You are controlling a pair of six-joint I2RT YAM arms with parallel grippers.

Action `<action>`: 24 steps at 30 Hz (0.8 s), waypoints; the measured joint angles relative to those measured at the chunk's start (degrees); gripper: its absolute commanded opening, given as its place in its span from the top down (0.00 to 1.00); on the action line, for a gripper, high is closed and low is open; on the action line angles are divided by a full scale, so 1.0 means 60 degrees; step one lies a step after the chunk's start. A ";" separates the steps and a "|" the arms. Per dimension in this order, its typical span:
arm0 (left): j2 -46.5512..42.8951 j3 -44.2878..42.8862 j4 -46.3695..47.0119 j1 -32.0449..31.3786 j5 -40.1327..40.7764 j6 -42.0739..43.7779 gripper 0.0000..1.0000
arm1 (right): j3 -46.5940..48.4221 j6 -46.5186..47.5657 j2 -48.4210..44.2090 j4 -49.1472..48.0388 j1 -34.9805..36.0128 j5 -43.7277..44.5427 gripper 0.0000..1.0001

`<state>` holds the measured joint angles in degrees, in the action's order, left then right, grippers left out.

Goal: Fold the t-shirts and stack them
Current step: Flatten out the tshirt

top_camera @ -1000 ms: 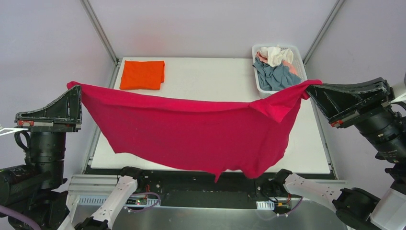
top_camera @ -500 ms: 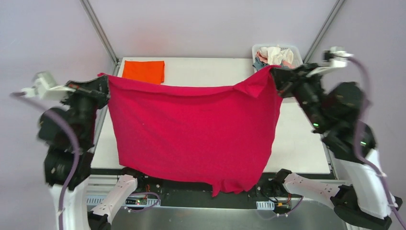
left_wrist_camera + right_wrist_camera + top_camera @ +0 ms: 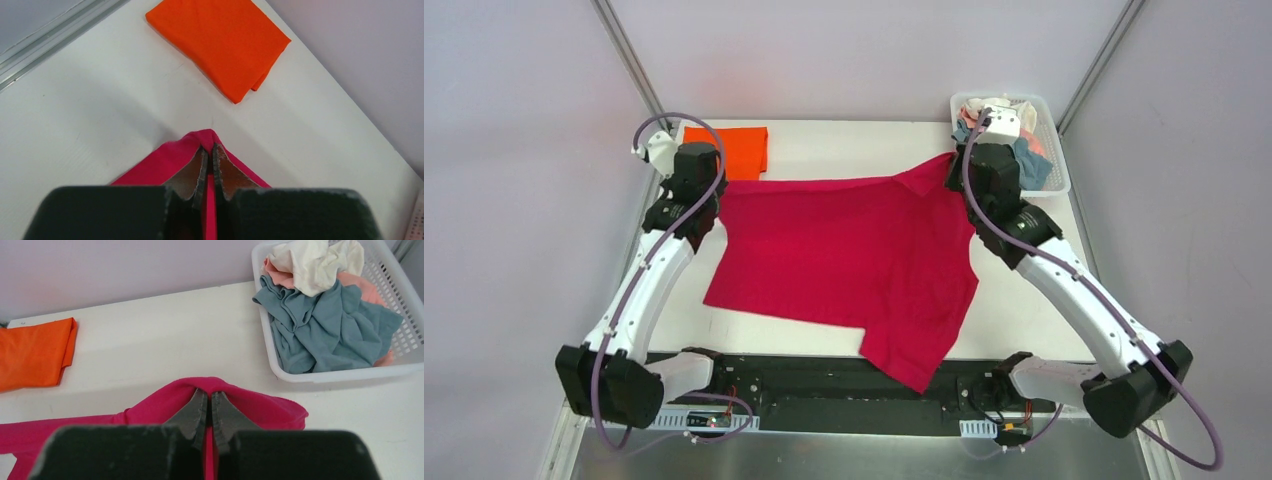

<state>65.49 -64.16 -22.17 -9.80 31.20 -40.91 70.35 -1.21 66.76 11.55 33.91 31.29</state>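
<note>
On the white table [image 3: 844, 140], most of the middle is covered by the crimson t-shirt [image 3: 844, 260]. It is spread nearly flat, with its far edge stretched between the two grippers. Its near right part is draped over the near edge of the table onto the black rail. A small flap is seen folded over at the far right corner of the shirt.

The left arm [image 3: 649, 280] is reached out along the left edge of the table, and the right arm [image 3: 1064, 285] along the right edge.

The white slatted basket [image 3: 1056, 160] is set at the far right corner of the table. It is loaded with crumpled shirts: grey-blue [image 3: 330, 330] in front, cream [image 3: 315, 262] on top, pale pink [image 3: 360, 282] behind.

The orange t-shirt [image 3: 727, 152] is laid folded at the far left corner, near the crimson shirt's far left corner; contact cannot be told.

The left gripper [image 3: 209, 147] is clamped on the far left corner of the crimson t-shirt, jaws pressed together with cloth pinched between. The right gripper [image 3: 209, 392] is clamped likewise on the far right corner, just beside the basket, with cloth bunched over its tips.
</note>
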 measured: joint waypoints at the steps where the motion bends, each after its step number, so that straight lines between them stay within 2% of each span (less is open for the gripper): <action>1: 0.0219 0.0000 0.0197 0.0000 0.0106 -0.0015 1.00 | -0.0055 -0.0095 0.0189 -0.0153 -0.0178 -0.0124 1.00; 10: 0.2867 -0.0459 0.0962 0.0029 0.0361 -0.0033 1.00 | -0.0106 -0.0838 0.1920 -0.1053 -0.1330 -0.1206 1.00; 17: 0.4444 -0.1701 0.1158 0.0153 0.0342 -0.0015 1.00 | 0.0069 -0.0896 0.2947 -0.1719 -0.1566 -0.1621 1.00; 24: 0.6000 -0.3191 0.1326 0.0408 0.0204 0.0157 1.00 | 0.1231 -0.0860 0.4510 -0.1949 -0.1698 -0.1650 1.00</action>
<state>101.49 -83.31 -14.22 -7.35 32.42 -39.97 77.73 -6.37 93.82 -0.14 23.73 21.39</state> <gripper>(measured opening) 0.008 0.016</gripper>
